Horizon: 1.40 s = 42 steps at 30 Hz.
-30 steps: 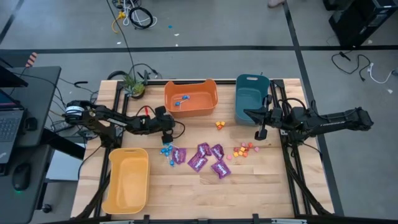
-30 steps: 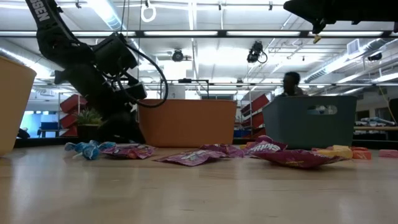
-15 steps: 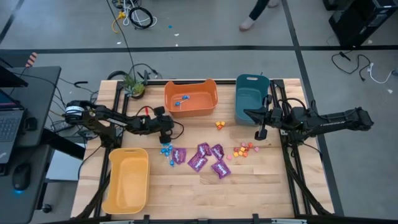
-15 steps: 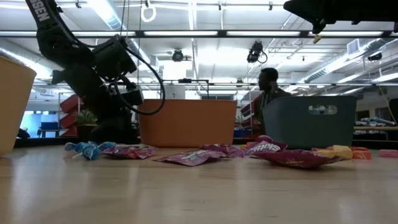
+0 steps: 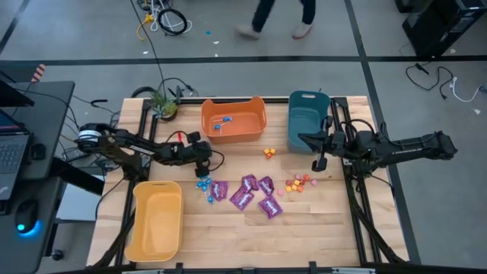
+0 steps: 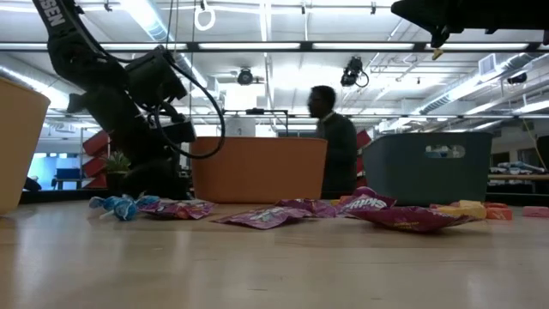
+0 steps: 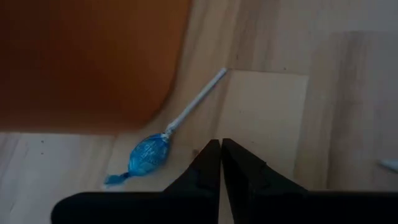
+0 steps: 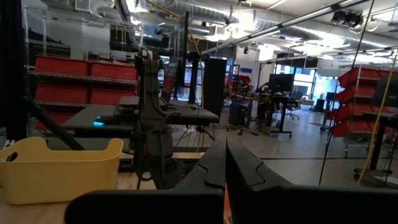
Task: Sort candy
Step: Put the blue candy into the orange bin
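With our left hand pinched shut and empty just beside the orange plastic bin, we judge the blue-wrapped lollipop lying on the wooden table against that bin light, its thin stiff stick the surest hold.

A robotics lab or workshop: beyond the wooden table stand shelves of red storage bins, desks with monitors, exposed ceiling ducts and strip lights, cables on the floor, and a person walking past.
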Tool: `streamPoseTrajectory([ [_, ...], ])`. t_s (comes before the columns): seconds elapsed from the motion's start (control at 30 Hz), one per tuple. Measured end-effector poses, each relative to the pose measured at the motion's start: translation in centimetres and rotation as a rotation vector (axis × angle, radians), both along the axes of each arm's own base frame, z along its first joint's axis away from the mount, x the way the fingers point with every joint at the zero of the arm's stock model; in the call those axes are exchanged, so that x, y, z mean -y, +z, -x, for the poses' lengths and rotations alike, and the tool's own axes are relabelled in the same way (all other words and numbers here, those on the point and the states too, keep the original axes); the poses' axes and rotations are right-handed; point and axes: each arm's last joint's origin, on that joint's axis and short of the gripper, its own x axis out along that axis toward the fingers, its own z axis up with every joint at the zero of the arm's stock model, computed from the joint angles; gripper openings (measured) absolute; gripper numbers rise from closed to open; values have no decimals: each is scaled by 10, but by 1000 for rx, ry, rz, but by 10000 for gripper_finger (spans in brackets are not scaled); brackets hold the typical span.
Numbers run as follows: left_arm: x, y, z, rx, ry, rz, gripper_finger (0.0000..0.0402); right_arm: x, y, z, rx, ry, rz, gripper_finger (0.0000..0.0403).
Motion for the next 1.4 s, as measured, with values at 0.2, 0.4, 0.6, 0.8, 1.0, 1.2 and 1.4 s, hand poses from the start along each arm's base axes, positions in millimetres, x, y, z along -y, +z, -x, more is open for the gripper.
streamPoseTrajectory([
  [0.2, -2, 13, 3, 42, 70, -82, 23, 0, 0, 0, 0, -1, 1, 0],
  [0.4, -7, 12, 11, -3, 186, -128, 27, 0, 0, 0, -4, -2, 9, 0],
  [0.6, -8, 11, 12, 6, 200, -83, 51, 0, -1, 0, -10, -3, 12, 0],
  [0.8, -9, 12, 11, 10, 183, -97, 90, 0, -2, 0, -23, -4, 19, 0],
  [1.0, -8, 12, 11, 9, 176, -88, 123, 0, -2, 0, -30, -4, 19, 0],
  [1.2, -10, 11, 9, 27, 168, -68, 137, 0, -2, 0, -30, -5, 25, 0],
  [1.4, -16, 10, 9, 29, 201, -66, 138, 0, -2, 0, -32, -6, 30, 0],
])
